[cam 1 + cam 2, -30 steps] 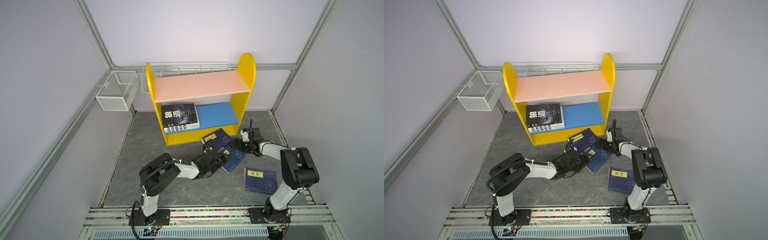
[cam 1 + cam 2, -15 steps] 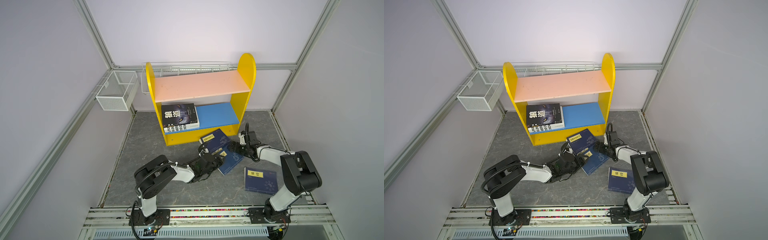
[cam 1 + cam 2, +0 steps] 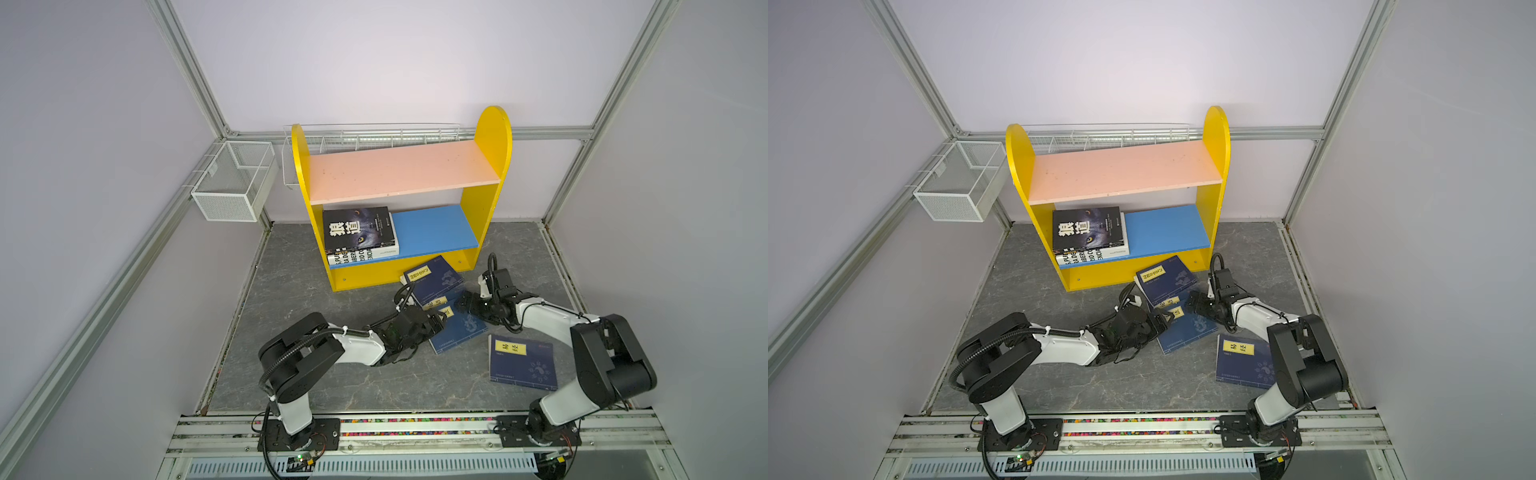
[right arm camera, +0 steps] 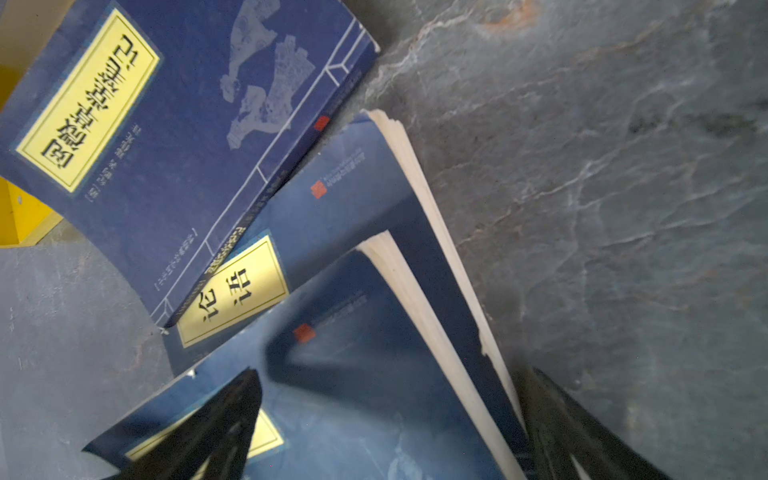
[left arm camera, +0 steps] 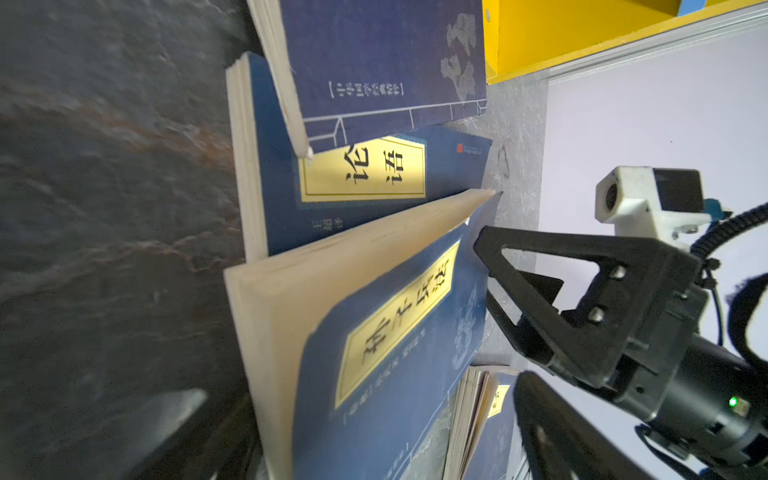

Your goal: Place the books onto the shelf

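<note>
Standing at the rear of the tabletop (image 3: 316, 374), backing onto the far wall: shelf (image 3: 493, 137). Lying flat at the left end of its blue lower board: black book (image 3: 357, 228), resting directly on white book (image 3: 353, 257).

Lying on the tabletop just in front of the right end of the shelf: three navy books, overlapping, yellow labels facing up. Covering most of second navy book (image 3: 437, 302) from two sides: first navy book (image 3: 434, 279) on the shelf side, third navy book (image 3: 459, 330) on the near side. Lying flat and alone, just beside third navy book, near the base of the right arm: fourth navy book (image 3: 521, 361).

Sitting low at the left edge of third navy book: left claw (image 3: 439, 321). Holding its fingers spread wide and gripping nothing: one finger (image 5: 552, 436) above the cover, the other (image 5: 187, 436) down at the tabletop, bracketing the book's edge. Touching the book or not: impossible to tell, the near parts blurring in the left wrist view.

Sitting low at the opposite edge of the same book: right claw (image 3: 462, 302). Likewise gaping wide and clamping nothing, with the pale page edge showing between its fingers (image 4: 216, 424) in the right wrist view.
</note>
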Controlling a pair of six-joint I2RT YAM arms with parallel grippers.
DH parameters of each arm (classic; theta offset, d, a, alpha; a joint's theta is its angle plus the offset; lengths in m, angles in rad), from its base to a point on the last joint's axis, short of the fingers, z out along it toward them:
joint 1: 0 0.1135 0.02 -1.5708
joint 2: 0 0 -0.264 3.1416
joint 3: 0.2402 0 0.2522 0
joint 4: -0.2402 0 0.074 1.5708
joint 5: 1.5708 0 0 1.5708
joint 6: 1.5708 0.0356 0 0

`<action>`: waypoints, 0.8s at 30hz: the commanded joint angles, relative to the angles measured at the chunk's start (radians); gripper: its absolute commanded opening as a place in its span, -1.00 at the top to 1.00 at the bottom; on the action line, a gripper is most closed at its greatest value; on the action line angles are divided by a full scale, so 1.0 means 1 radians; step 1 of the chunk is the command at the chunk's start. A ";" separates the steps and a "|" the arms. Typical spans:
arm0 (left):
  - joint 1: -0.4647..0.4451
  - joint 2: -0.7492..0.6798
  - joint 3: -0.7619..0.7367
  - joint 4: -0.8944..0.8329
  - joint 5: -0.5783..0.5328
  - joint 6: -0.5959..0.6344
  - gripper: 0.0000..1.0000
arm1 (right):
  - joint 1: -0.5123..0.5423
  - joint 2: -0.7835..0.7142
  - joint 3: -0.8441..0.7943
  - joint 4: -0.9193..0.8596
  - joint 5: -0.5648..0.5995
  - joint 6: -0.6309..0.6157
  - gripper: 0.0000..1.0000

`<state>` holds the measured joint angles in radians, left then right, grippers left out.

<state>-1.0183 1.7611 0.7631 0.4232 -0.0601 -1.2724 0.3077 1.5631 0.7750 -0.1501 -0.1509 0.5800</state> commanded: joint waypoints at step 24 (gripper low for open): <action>-0.046 -0.087 0.263 -0.460 -0.036 0.127 -0.85 | 0.041 0.018 0.006 -0.002 -0.122 0.059 -0.97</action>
<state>-1.0489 1.6524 0.9802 -0.0257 -0.1120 -1.1580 0.3225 1.5681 0.7765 -0.1375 -0.1848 0.6140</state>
